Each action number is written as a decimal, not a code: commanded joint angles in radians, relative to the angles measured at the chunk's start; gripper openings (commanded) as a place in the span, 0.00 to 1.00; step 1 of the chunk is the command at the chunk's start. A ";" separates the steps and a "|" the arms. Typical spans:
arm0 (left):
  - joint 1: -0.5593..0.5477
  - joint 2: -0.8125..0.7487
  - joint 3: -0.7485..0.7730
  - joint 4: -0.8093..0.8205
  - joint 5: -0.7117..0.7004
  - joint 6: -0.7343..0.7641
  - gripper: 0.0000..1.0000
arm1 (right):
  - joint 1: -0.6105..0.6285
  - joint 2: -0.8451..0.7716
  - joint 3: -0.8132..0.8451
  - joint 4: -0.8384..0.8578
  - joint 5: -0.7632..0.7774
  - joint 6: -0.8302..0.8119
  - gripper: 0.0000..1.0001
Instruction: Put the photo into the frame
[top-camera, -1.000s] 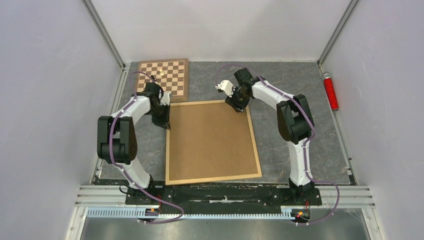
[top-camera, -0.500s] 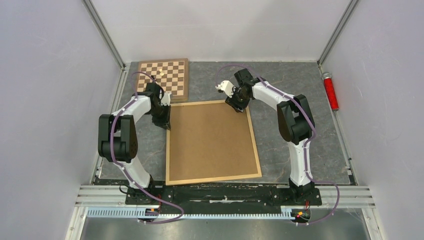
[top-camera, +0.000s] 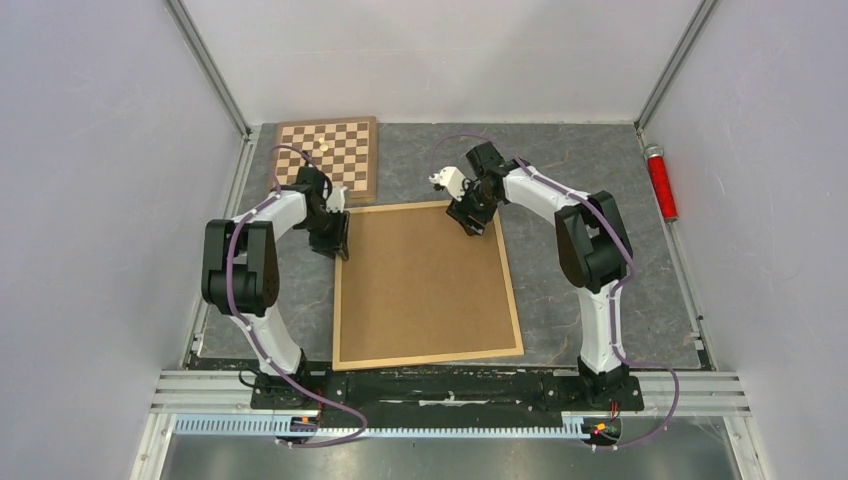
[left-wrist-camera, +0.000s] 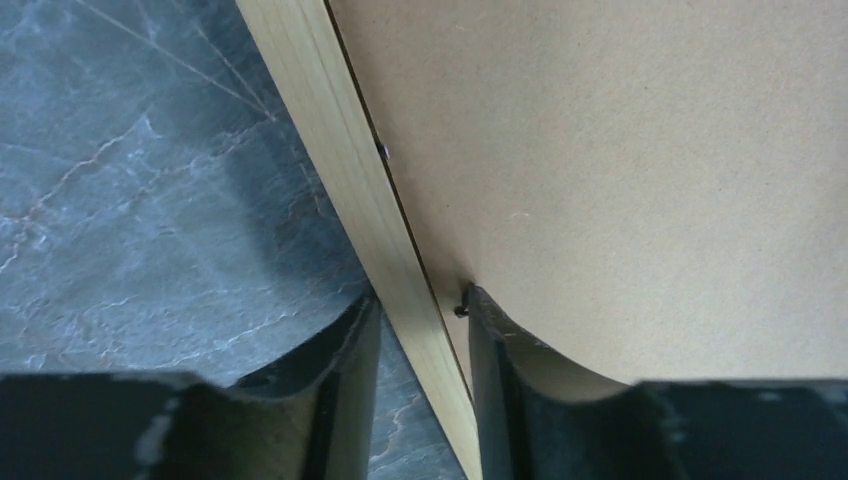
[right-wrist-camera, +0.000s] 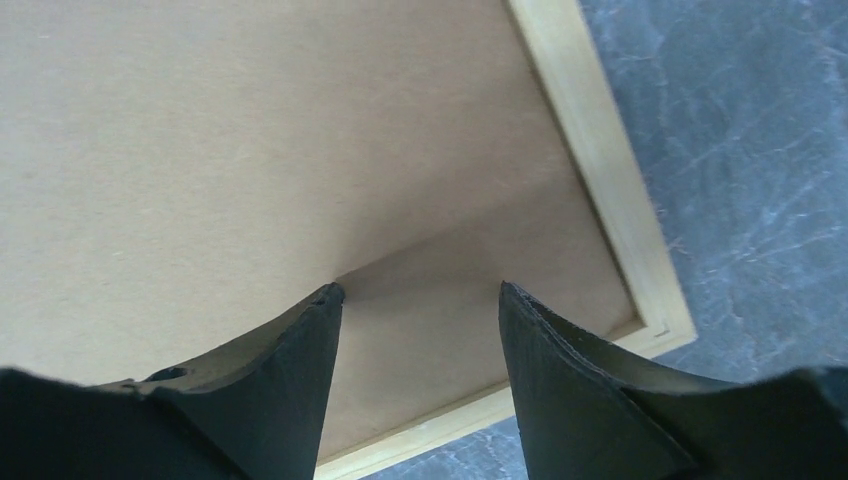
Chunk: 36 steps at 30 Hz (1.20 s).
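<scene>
Grey marbled table (top-camera: 400, 170), thin pale-wood frame (right-wrist-camera: 600, 170)

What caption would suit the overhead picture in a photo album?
Left gripper and right gripper positioned near the far corners of a wooden frame lying backing board up.

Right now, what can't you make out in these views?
Photo: visible in no view; the backing board fills the frame's opening.
Piece on the chessboard: too small, top view.
Left hand: straddles the frame rail; contact lost in shadow, left wrist view.
</scene>
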 joint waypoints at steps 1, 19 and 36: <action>-0.023 0.021 0.006 0.104 0.061 0.025 0.47 | 0.013 -0.096 -0.017 -0.047 -0.077 0.023 0.63; -0.022 -0.103 0.024 0.049 0.064 0.015 0.78 | 0.042 -0.441 -0.461 -0.107 -0.197 -0.241 0.62; -0.023 -0.153 0.072 0.000 0.052 -0.006 0.82 | 0.218 -0.629 -0.889 0.046 -0.012 -0.274 0.56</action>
